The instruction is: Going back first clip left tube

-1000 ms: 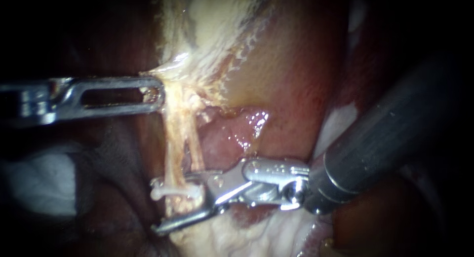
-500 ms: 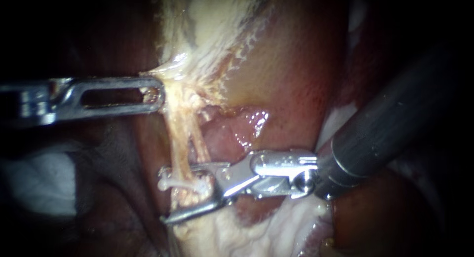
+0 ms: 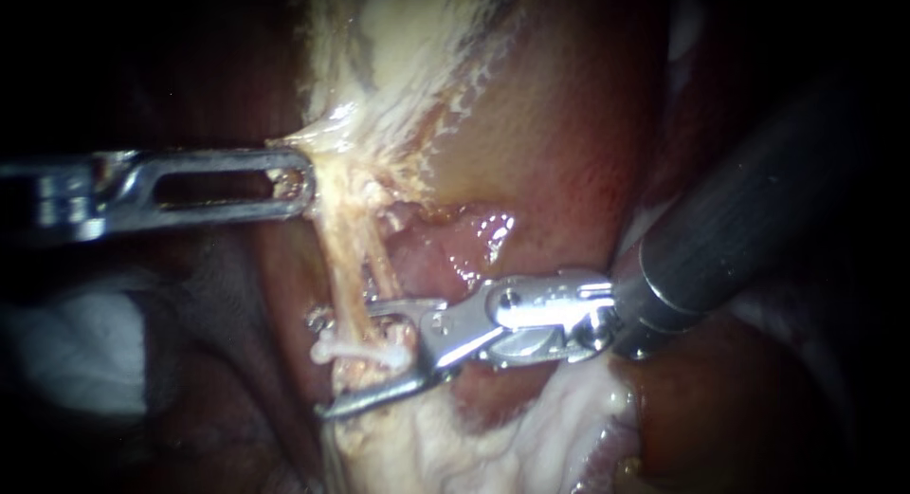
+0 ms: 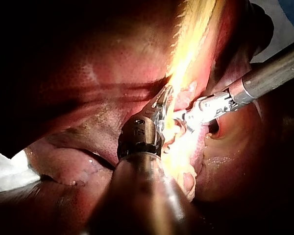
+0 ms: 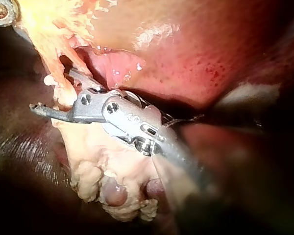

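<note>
The right instrument has its jaws apart, one above and one below the white clip, which sits across the left tube. Higher up that tube, the left instrument has its jaws clamped on pale tissue.

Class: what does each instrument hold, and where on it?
Left instrument: pale tissue above the tubes, at its edge. Right instrument: nothing; open jaws flank the clip.

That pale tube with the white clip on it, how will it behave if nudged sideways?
The tube looks thin and stringy, so it is probably floppy, bending rather than resisting. It looks wet, so it is likely slippery. It is stretched taut below the left instrument, which grips tissue above it, so a hard push might tear it.
</note>
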Controlling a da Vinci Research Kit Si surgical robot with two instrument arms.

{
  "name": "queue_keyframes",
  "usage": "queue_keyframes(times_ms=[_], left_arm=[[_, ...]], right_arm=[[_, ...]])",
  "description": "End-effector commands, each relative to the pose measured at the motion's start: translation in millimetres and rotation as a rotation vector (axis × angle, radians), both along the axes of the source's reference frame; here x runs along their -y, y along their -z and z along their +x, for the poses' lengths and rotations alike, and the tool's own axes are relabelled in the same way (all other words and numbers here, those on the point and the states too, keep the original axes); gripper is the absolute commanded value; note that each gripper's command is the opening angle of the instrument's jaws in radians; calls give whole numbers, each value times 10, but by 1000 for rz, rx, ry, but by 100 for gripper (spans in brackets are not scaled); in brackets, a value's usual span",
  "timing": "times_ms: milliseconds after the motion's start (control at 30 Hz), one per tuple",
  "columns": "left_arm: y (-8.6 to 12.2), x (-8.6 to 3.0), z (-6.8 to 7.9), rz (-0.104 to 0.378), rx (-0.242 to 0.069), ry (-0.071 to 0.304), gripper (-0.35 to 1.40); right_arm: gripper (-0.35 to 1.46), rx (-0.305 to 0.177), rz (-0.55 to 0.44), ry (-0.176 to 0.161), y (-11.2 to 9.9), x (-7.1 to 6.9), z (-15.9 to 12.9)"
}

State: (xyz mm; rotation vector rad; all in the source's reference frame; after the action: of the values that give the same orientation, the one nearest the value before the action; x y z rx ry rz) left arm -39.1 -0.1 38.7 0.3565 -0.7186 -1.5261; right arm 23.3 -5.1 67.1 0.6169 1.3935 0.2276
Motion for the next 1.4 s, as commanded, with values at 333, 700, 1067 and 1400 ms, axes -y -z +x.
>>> queue_keyframes(times_ms=[333,700,1067,1400], left_arm=[[0,0,0,0,0,0,-35],[1,0,0,0,0,0,-35],[1,1,1,0,0,0,-35],[1,1,1,0,0,0,-35]], right_arm=[[60,-45,17,64,10,29,11],[60,-8,14,15,-2,-4,-35],[60,-22,-9,27,30,-9,-79],[60,-16,-97,7,70,-33,-141]])
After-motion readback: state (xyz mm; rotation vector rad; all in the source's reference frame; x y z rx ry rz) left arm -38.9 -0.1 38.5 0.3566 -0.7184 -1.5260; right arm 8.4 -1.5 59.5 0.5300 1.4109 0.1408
